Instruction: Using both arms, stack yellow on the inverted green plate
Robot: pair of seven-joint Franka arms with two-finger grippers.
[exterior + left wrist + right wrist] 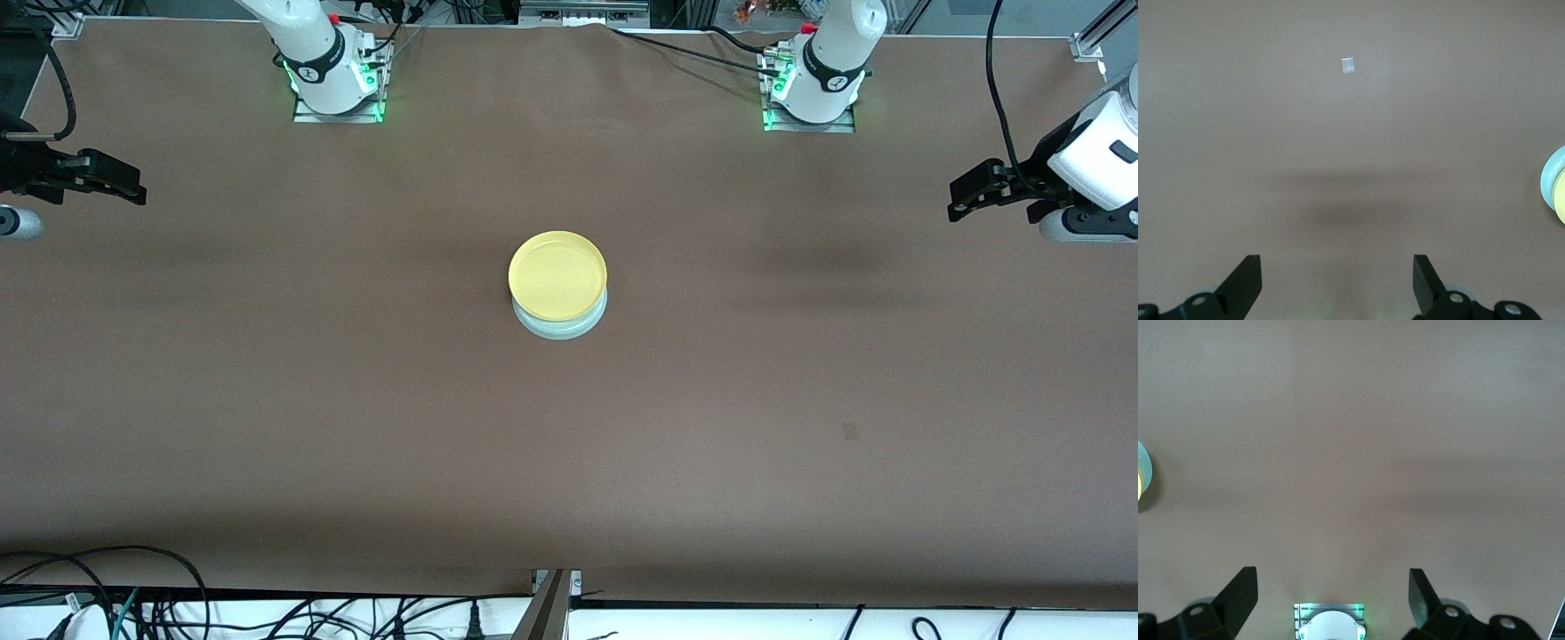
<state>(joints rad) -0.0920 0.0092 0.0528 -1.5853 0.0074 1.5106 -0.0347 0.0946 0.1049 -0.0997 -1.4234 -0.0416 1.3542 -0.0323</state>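
Item: yellow plate (557, 274), seated on the inverted green plate (562, 327) at table centre, lying at 3 o'clock from the left gripper and 9 o'clock from the right gripper, both spread empty, about equally distant.

Open table (356, 400) surrounds stacked plates (558, 289) (nothing blocks approach).

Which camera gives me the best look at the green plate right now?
The front view: it shows the green plate mid-table as a pale crescent under the yellow plate, which covers most of it. The left wrist view catches only a sliver of its rim at the picture's edge; so does the right wrist view.
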